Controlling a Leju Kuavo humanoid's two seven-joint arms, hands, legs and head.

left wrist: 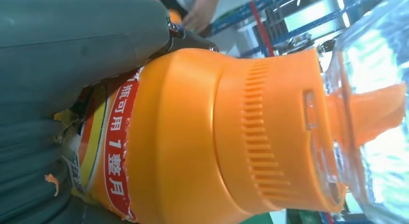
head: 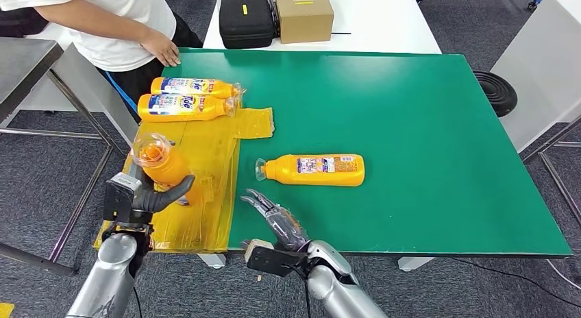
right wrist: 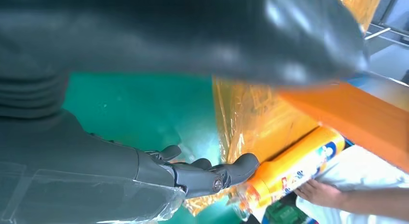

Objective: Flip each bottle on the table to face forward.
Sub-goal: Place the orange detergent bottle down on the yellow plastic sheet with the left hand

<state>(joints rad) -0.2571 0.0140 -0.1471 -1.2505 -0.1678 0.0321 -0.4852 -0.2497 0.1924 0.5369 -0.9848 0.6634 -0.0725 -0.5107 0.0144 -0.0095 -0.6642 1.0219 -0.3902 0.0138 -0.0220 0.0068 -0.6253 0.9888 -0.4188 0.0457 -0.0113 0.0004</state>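
Bottles of orange detergent lie about the green tabletop (head: 425, 126) as seen from the head view. One bottle (head: 316, 170) lies on its side near the middle, cap toward the left edge, back label up. Two more bottles (head: 195, 87) (head: 183, 107) lie side by side near the far left corner, partly on a sheet of yellow film (head: 205, 167) that covers the left edge. The left robot hand (head: 147, 194) grips a fourth bottle (head: 161, 160) above that film, clear cap toward the camera. The right robot hand (head: 274, 215) hovers over the near edge, fingers apart and holding nothing. A person's hand (head: 163, 49) rests on the far left corner.

From the left wrist view, the held bottle (left wrist: 217, 137) sits against the grey thumb (left wrist: 82, 45), its ribbed orange shoulder and red label strip close up.

From the right wrist view, the right robot hand's dark fingers (right wrist: 212, 173) are loosely spread over the green surface, beside the yellow film (right wrist: 260, 118), with a labelled bottle (right wrist: 294, 166) and a person's hand (right wrist: 318, 192) beyond.
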